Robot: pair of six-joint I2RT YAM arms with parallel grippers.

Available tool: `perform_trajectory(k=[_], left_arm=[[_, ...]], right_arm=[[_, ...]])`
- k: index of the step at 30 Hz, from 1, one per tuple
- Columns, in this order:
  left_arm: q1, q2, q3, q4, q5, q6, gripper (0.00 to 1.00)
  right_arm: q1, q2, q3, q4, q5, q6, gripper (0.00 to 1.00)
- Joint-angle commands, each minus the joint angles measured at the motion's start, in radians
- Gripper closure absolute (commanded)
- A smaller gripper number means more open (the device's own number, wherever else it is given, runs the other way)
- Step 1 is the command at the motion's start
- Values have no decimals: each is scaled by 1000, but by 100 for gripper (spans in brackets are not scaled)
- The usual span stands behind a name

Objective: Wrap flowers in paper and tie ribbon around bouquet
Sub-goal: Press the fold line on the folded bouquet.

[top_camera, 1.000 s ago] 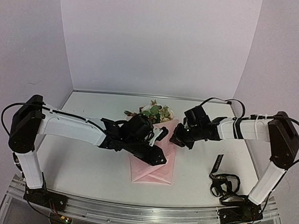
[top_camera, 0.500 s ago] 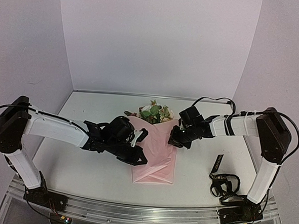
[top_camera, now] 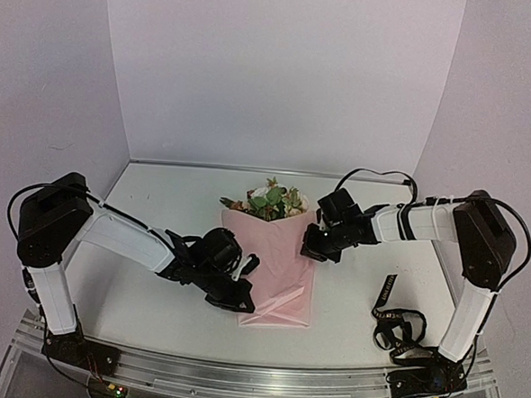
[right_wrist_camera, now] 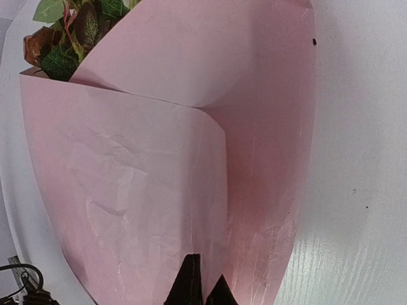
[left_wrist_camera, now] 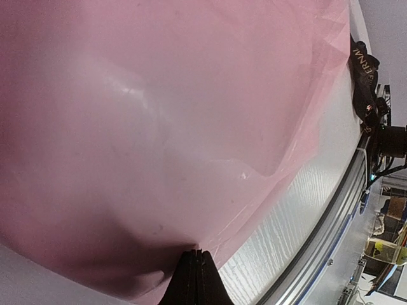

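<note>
The pink paper lies folded over the flowers, whose leaves and rose heads stick out at its far end. In the right wrist view the flowers show at the top left above the overlapping paper flaps. My left gripper is at the paper's near left corner. Its jaws are shut, with the paper's edge puckered at the tips. My right gripper is at the paper's right edge, and its fingers are shut on the fold. The black ribbon lies loose at the near right.
The ribbon also shows in the left wrist view, near the metal rail at the table's front edge. The right arm's base stands just beside the ribbon heap. Pale walls close in the back and both sides.
My left gripper slid off the middle of the paper toward the near left corner and shut there. The paper now lies flatter. The right gripper shifted slightly left and stayed shut.
</note>
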Motion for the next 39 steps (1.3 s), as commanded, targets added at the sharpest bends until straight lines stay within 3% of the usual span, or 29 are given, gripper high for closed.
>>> perform_trajectory(k=[1, 15, 23, 26, 31, 39], left_arm=[[4, 19, -13, 20, 16, -27, 100], [-4, 35, -79, 51, 35, -77, 98], [-6, 51, -63, 51, 40, -81, 99], [-6, 50, -58, 51, 40, -77, 99], [-8, 43, -53, 51, 47, -73, 99], [-11, 44, -34, 39, 48, -49, 99]], right_arm=[[-5, 15, 39, -3, 35, -32, 100], [-5, -47, 53, -138, 83, -97, 100], [20, -185, 16, -209, 28, -121, 63], [58, -273, -52, -211, 29, -120, 56], [155, -346, -152, -129, -14, -83, 62], [239, -204, -234, 216, -119, 63, 75]])
